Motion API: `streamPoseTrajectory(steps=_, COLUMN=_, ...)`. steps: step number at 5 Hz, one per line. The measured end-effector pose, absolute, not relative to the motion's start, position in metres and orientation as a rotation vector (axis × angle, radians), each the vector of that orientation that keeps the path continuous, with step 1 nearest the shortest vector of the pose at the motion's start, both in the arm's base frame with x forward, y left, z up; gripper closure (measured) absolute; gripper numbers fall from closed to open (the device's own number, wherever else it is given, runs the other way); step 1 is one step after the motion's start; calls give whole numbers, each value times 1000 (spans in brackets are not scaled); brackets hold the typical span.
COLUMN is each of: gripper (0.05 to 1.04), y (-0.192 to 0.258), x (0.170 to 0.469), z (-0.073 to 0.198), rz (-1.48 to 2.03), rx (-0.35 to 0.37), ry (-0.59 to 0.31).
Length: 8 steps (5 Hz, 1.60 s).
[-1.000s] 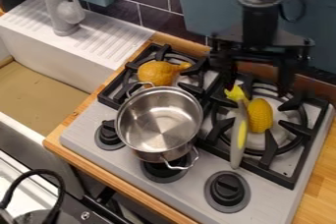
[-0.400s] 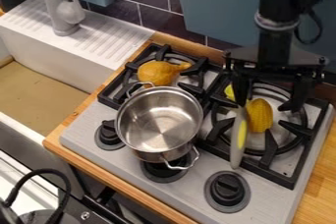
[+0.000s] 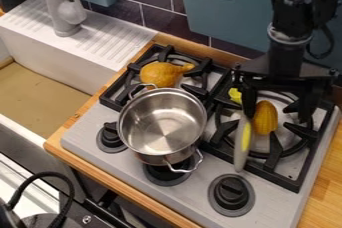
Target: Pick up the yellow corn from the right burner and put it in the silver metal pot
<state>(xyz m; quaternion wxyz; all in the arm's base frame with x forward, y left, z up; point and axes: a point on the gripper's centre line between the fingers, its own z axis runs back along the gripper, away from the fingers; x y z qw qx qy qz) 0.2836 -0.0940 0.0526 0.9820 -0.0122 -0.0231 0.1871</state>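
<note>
At the far left a grey faucet (image 3: 67,18) is standing over the white sink (image 3: 61,67). On the stove's left burner an orange gourd-like thing (image 3: 159,74) is lying with its stem pointing right, and just below it in the view the steel pot (image 3: 162,127) is sitting upright, its looped handles sticking out at top and bottom. Further right, a slim grey utensil with a yellow stripe (image 3: 242,143) is lying lengthwise down the view, a small yellow piece (image 3: 235,95) showing near its upper end. Just to its right the yellow corn cob (image 3: 266,118) is resting on the right burner, its long axis running nearly up and down the view. Over it I am holding my gripper (image 3: 277,114) open and empty, one finger coming down left of the cob near the utensil's upper end, the other well to the right, so the cob is lying crosswise to my finger spread, nearer my left finger
</note>
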Motion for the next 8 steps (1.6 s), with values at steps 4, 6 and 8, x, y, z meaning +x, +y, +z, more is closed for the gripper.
streamPoseTrajectory(steps=4, gripper=85, y=-93, x=291, z=42, rz=487, rx=43, ry=-87)
streamPoseTrajectory(steps=6, gripper=100, y=-92, x=292, z=34, rz=512, rx=113, ry=-98)
streamPoseTrajectory(steps=8, gripper=280, y=-89, x=291, z=34, rz=502, rx=128, ry=-96)
